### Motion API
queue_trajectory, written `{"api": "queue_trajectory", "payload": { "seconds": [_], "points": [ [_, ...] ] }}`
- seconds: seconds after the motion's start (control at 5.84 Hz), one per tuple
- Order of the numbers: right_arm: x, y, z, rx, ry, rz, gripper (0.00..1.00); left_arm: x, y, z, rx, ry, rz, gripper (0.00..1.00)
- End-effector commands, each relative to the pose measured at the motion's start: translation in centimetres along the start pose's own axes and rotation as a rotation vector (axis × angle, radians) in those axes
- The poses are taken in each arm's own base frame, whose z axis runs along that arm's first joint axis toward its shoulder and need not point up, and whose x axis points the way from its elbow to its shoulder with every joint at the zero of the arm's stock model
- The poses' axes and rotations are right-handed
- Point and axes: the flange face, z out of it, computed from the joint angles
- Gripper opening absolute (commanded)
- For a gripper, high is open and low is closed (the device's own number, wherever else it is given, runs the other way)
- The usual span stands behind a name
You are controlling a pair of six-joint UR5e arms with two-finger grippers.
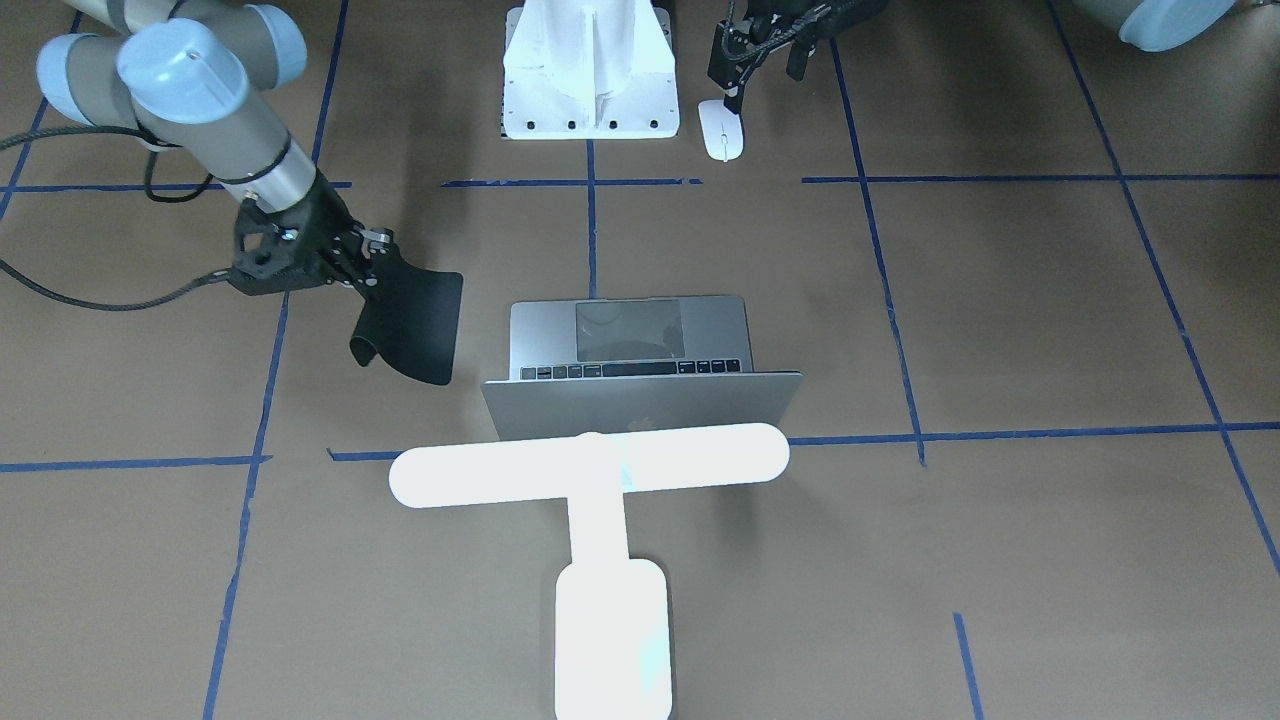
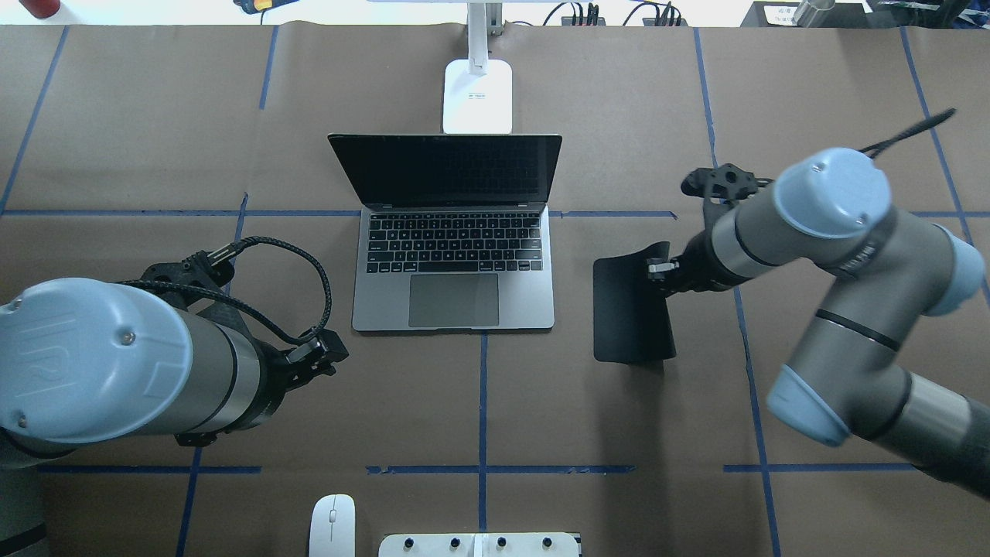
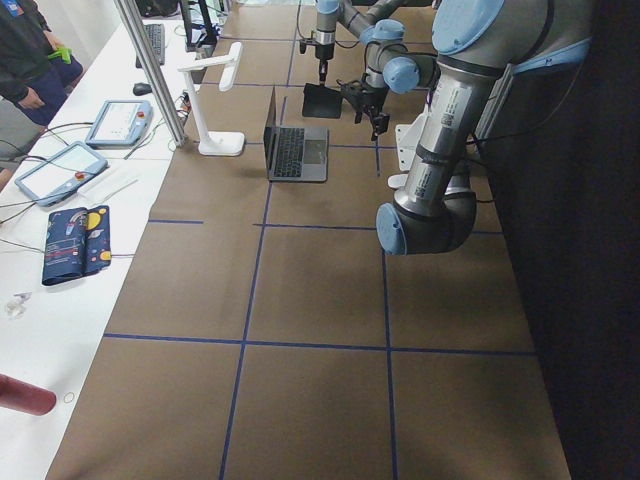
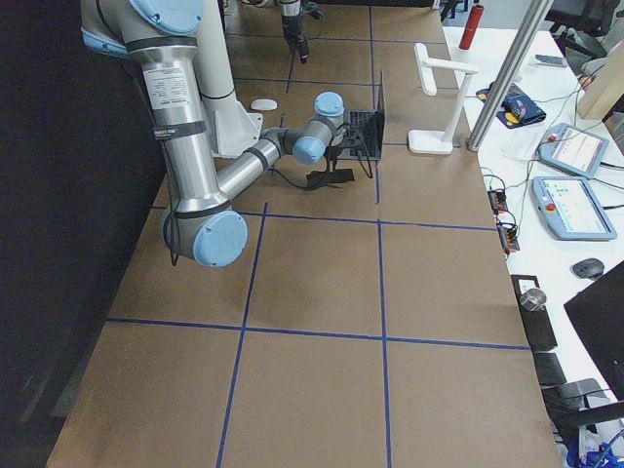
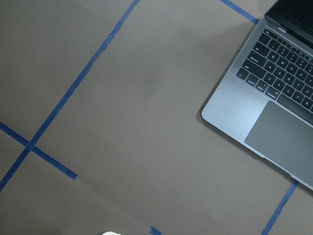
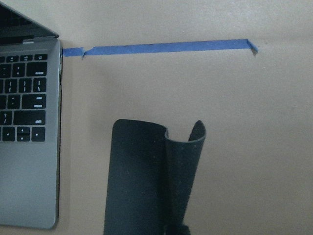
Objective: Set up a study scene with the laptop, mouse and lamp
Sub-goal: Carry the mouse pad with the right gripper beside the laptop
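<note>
From the front-facing camera, the slim grey-silver metal laptop (image 1: 630, 335) stands open in the middle of the brown table (image 1: 1000, 320). The bright white T-shaped lamp (image 1: 590, 468) stands behind its lid. The small flat white oval mouse (image 1: 721, 131) lies beside a white flared pedestal (image 1: 590, 75). The left gripper (image 1: 765, 85) hangs near the mouse, raised, with its jaws apparently parted and nothing between them. The right gripper (image 1: 375, 268) is pinched onto one edge of a thin black rectangular mat (image 1: 415, 320), which droops in a curl.

Overhead, the mouse (image 2: 332, 524) sits at the robot's edge of the table, on the robot's side of the left gripper (image 2: 313, 360). Its long axis runs straight away from the robot. The mat (image 2: 630, 309) and the right gripper (image 2: 657, 269) are well apart from it, across the laptop (image 2: 455, 271), so I'd judge the left arm to be the nearer one.

The left wrist camera shows only a laptop corner (image 5: 266, 98) and bare table.

The right wrist camera shows the mat (image 6: 142, 176) folded upward, beside the laptop (image 6: 29, 147) but not touching it.
</note>
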Motion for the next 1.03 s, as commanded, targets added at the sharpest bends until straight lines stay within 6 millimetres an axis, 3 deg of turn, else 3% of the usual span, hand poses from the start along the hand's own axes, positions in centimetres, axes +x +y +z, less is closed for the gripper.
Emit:
{"api": "queue_trajectory", "payload": {
  "seconds": [0.0,0.34,0.51,0.69,0.86],
  "points": [
    [-1.6,-2.3,2.6,-0.009,0.034,-0.037,0.0,0.0,-0.2,0.0,0.003,0.001,0.005,1.0],
    [-3.8,-5.8,4.5,-0.005,0.053,-0.023,0.0,0.0,-0.2,0.0,0.003,0.001,0.005,1.0],
    [-3.3,-6.8,3.5,0.0,0.046,-0.009,0.05,0.0,-0.2,0.0,0.003,0.001,0.005,1.0],
    [-2.6,-7.2,2.8,-0.026,0.028,0.005,0.87,0.0,-0.3,0.1,0.006,-0.003,0.008,1.0],
    [-1.8,-8.5,0.2,-0.019,0.004,0.029,1.0,-0.6,-0.2,0.8,0.005,-0.023,0.053,1.0]
  ]
}}
